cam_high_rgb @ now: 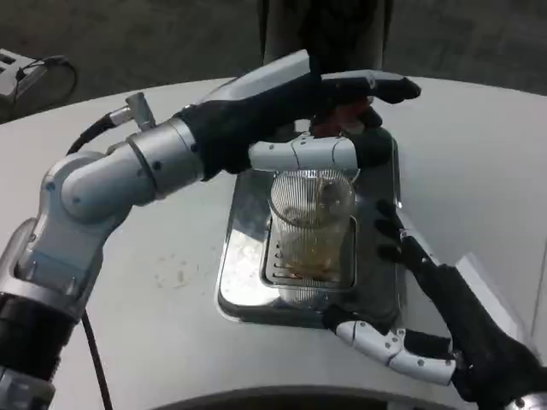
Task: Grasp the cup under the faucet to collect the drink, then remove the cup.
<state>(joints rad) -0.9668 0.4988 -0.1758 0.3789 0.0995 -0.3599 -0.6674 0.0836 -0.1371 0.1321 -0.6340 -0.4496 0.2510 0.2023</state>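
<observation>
**Cup on drip tray, drink collecting; spill risk at removal**

The ribbed glass cup (312, 231) stands upright on the grate of the steel drip tray (244, 256), beneath the dispenser's red tap lever (346, 115). Amber liquid shows low in the cup.

Your left hand (329, 120) is up at the lever, one finger lying across just above the cup's rim; whether it presses or grips the lever, you cannot tell.

Your right hand (402, 290) is released, fingers spread beside and in front of the cup, apparently not touching.

Risks, as judged:
- Right fingers close unevenly: ribbed glass may tip or slide on the grate.
- Left finger over the rim blocks a straight lift; clear it first.
- Tray lip may catch the base if dragged sideways.
- Tap left running wets the white tabletop (162, 290).
</observation>
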